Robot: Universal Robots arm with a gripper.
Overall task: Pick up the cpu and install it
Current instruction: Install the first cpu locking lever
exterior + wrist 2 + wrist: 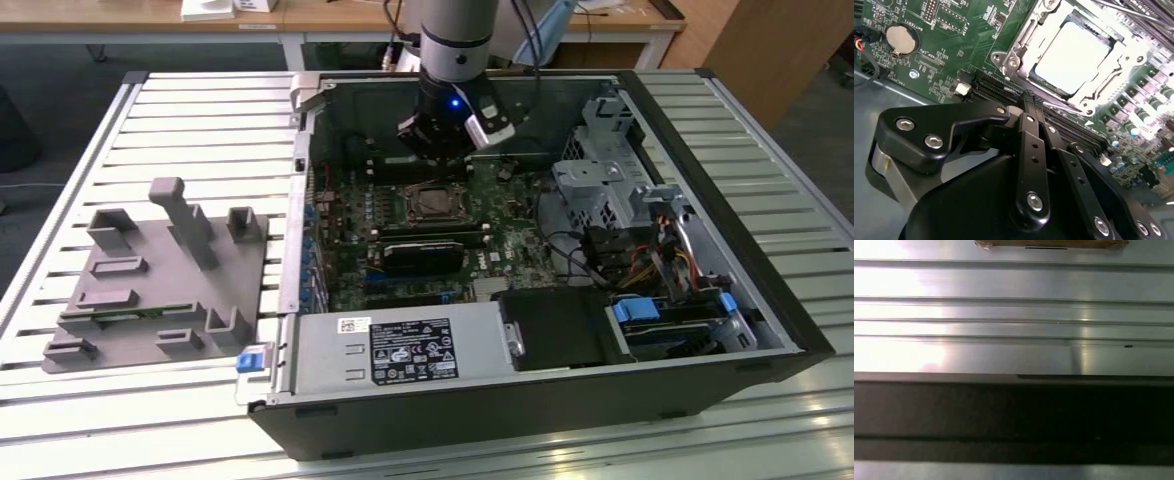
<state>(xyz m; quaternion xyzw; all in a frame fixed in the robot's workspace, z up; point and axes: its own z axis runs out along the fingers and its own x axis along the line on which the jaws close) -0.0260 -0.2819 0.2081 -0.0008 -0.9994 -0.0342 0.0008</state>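
Resting in the socket (pixel 1074 60) on the motherboard (pixel 954 45): cpu (pixel 1071 57), already seated. Claw (pixel 1029 102) is held above, pinched narrow, empty. Step judged: installation; retainer closure is required.

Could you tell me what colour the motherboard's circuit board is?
Green motherboard circuit board, clearest in the second wrist view.

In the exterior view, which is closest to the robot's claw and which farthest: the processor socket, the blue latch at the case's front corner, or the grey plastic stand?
1. Socket holding the cpu, just below the gripper.
2. Grey plastic stand, outside the case at the view's left.
3. Blue latch, at the case's near left corner.
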